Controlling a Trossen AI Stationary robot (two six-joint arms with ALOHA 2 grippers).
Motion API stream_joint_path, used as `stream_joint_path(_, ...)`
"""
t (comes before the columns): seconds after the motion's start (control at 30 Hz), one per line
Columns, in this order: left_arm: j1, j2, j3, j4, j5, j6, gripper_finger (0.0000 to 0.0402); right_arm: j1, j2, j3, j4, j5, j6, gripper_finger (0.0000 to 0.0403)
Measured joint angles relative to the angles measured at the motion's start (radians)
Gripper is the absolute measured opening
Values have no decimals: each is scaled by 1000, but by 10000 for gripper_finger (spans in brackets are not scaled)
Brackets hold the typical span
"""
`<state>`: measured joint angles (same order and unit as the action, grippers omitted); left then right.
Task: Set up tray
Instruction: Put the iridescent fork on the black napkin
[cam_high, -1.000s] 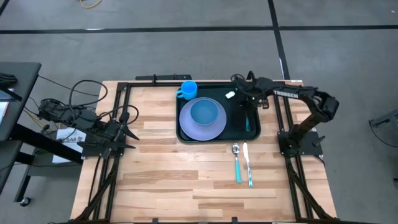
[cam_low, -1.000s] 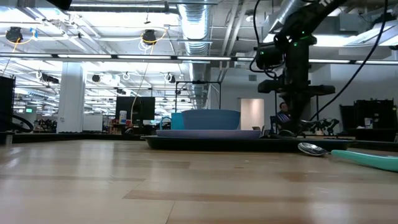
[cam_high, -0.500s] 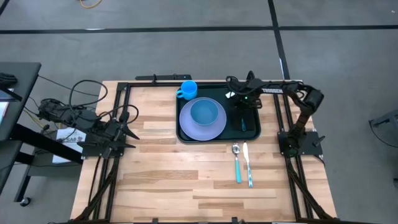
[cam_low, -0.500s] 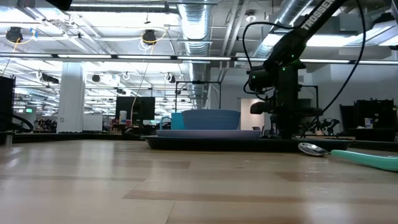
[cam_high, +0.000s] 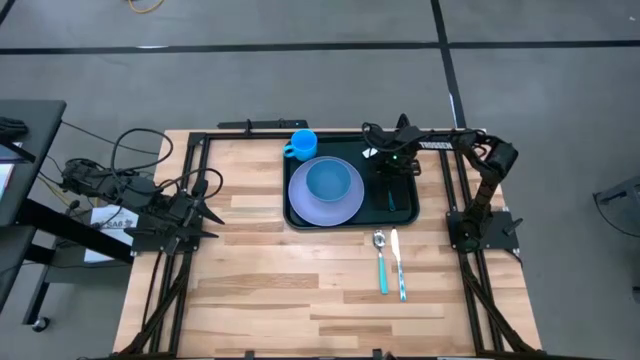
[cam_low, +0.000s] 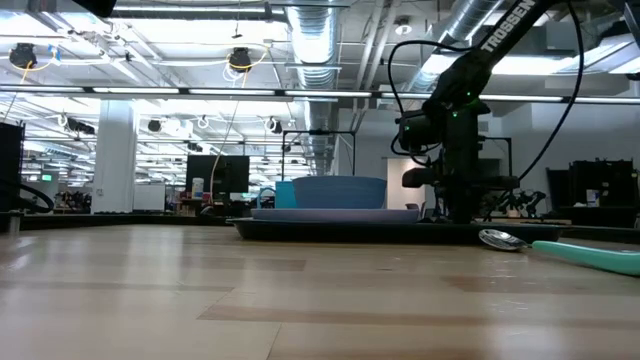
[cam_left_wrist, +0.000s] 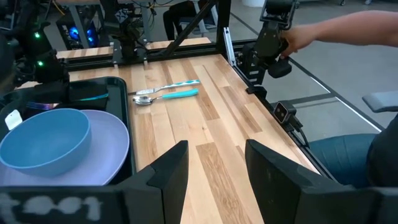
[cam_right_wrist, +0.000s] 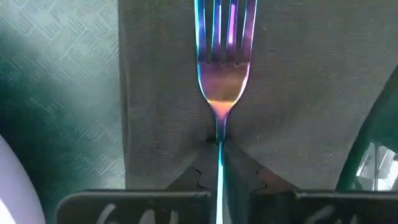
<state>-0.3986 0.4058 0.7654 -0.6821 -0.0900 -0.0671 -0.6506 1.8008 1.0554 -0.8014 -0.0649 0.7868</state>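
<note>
Right wrist view: right gripper (cam_right_wrist: 219, 163), now lowered, pinches iridescent metal fork (cam_right_wrist: 222, 74) over dark green plastic tray (cam_right_wrist: 56, 93); left gripper (cam_left_wrist: 214, 165) idles open

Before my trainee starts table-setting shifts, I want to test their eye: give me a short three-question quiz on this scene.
1. True or false: the bowl sits on the plate.
2. What does the right gripper hold? A knife, B fork, C cup.
3. Fill in: the spoon and knife lie on the ____, outside the tray.

Key: 1 true. 2 B, the fork, over the dark napkin. 3 table.
</note>
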Motion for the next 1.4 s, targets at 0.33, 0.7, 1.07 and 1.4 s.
stream_joint_path(0.33, 0, 0, 0, 0, 0, 0, 148, 0, -44, -4, 7, 41, 28, 0)
stream_joint_path(0.7, 0, 0, 0, 0, 5, -1, 148, 0, -77, -4, -5, 48, 56, 0)
stream_joint_path(1.07, 0, 0, 0, -1, 6, -8, 148, 0, -77, -4, -6, 70, 81, 0)
stream_joint_path(1.4, 0, 0, 0, -1, 23, 14, 148, 17, -77, -3, -6, 94, 80, 0)
